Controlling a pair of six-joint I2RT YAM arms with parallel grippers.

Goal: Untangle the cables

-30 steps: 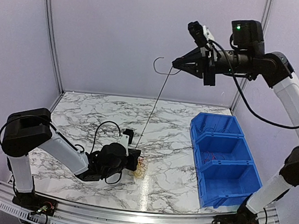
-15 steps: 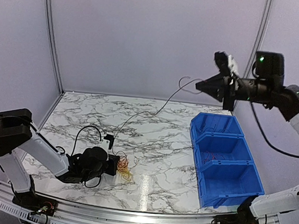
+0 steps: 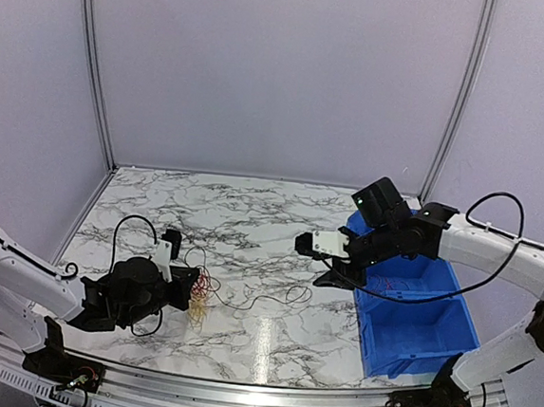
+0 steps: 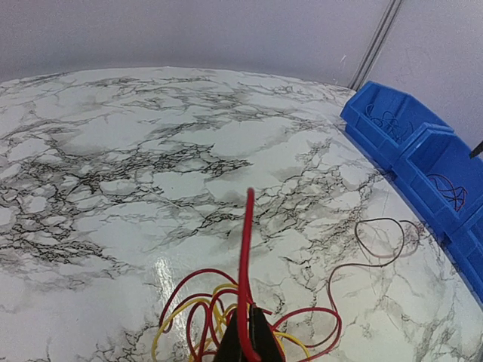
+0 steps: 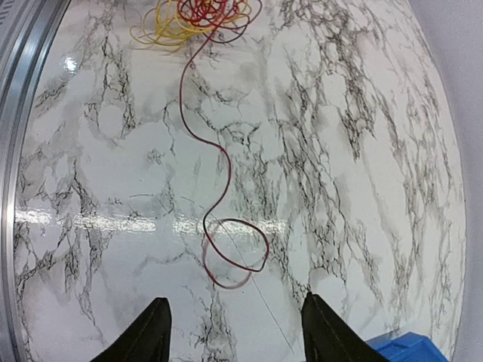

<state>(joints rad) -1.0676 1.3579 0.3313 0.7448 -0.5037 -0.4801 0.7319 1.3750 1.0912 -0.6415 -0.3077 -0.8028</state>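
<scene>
Red and yellow cables [image 5: 202,10] lie bunched on the marble tabletop [image 3: 251,221]. The left tool [image 4: 246,335] is clamped on a red strand. The right tool [image 5: 234,308] is parted and empty.

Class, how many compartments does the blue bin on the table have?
3, in one row: far compartment, partly covered from above by the right arm; middle compartment, holding thin wires; near compartment.

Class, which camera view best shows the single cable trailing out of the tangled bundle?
The right wrist view: the trailing cable runs in full from bundle to end loop. The left wrist view shows it at a flatter angle; the top view, only a faint line.
</scene>
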